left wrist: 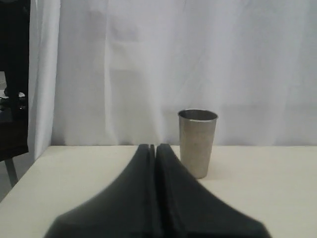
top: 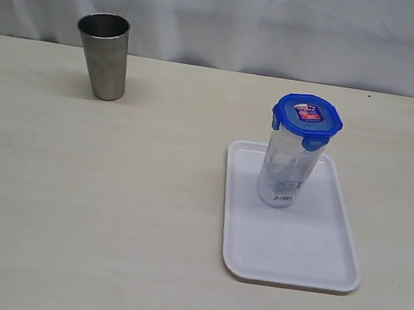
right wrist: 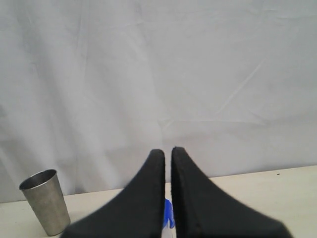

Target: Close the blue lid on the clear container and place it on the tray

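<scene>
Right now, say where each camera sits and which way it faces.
Exterior view: raised, looking down at the table, steel tumbler, and the clear container under its blue lid on the tray; no arm shows.
Left wrist view: low, facing the curtain and tumbler; shut left gripper in front.
Right wrist view: facing the curtain; shut right gripper in front.
Shared: all three show the tumbler.

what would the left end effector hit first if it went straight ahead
Likely the white curtain. The shut left end effector points just beside the steel tumbler, which stands off its line, though close enough that a graze is possible; depth is unclear.
</scene>
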